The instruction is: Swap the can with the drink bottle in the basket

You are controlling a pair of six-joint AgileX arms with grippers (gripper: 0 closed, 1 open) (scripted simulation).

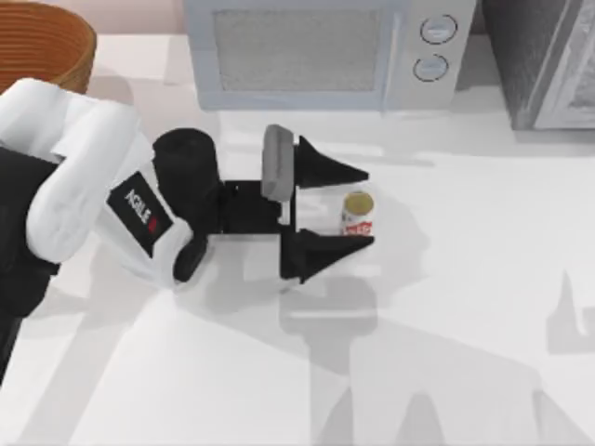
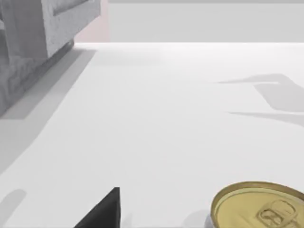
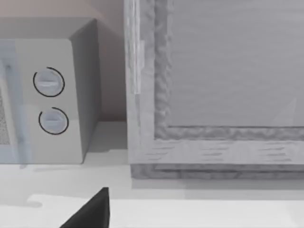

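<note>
Left hand (image 1: 358, 207) low over white worktop (image 1: 465, 307), black fingers (image 1: 327, 170) spread wide, straddling small white can with red lettering and dull gold top (image 1: 358, 214). Can upright between fingertips, nearer the lower one; contact unclear. Gold lid (image 2: 259, 206) close under left wrist camera. Round tan wicker basket (image 1: 42, 42) at worktop's far left corner, contents hidden. Grey microwave (image 1: 325, 51) behind can. Right hand state: cannot tell.

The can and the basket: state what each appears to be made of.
The can: likely metal, judging by the dull gold top with a pull tab in the left wrist view; its white body bears red lettering. It stands between the left hand's open fingers. The basket: apparently woven wicker, going by its orange-brown ribbed inside.
</note>
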